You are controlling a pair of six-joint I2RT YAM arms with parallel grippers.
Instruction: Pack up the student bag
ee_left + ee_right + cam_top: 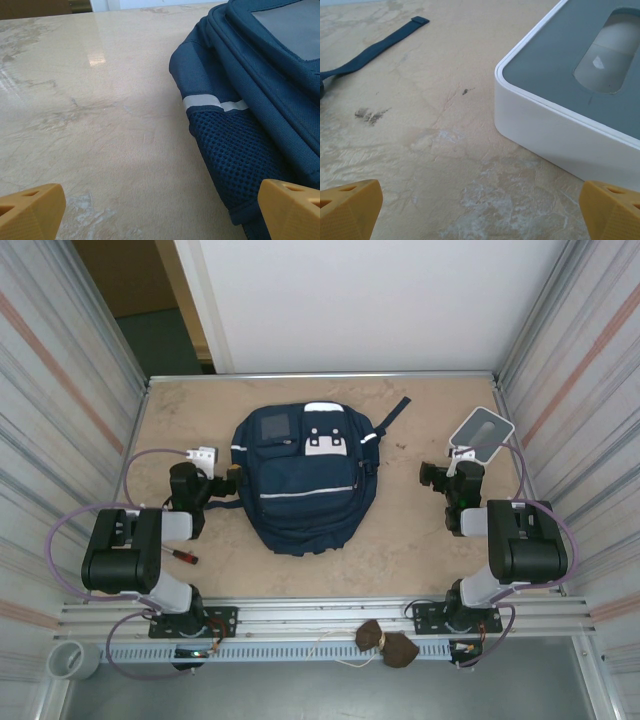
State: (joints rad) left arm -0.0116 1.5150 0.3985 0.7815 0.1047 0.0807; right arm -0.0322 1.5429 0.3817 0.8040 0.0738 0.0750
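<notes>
The student bag (305, 485), a large navy backpack with a pale stripe, a grey square patch and a white buckle patch, lies flat mid-table. My left gripper (210, 466) sits at its left side. In the left wrist view the left gripper (160, 210) is open over bare table, and its right fingertip (290, 207) overlaps the mesh side pocket of the bag (250, 100). My right gripper (458, 462) is right of the bag. In the right wrist view the right gripper (480, 207) is open and holds nothing. A loose bag strap (370, 50) lies to the bag's right.
A white box with a grey top (482, 433) lies just ahead of the right gripper, its corner (520, 110) close. A small red-handled tool (182, 555) lies by the left arm. Corrugated walls (60, 390) close in both sides. Brown lumps (385, 642) rest on the front rail.
</notes>
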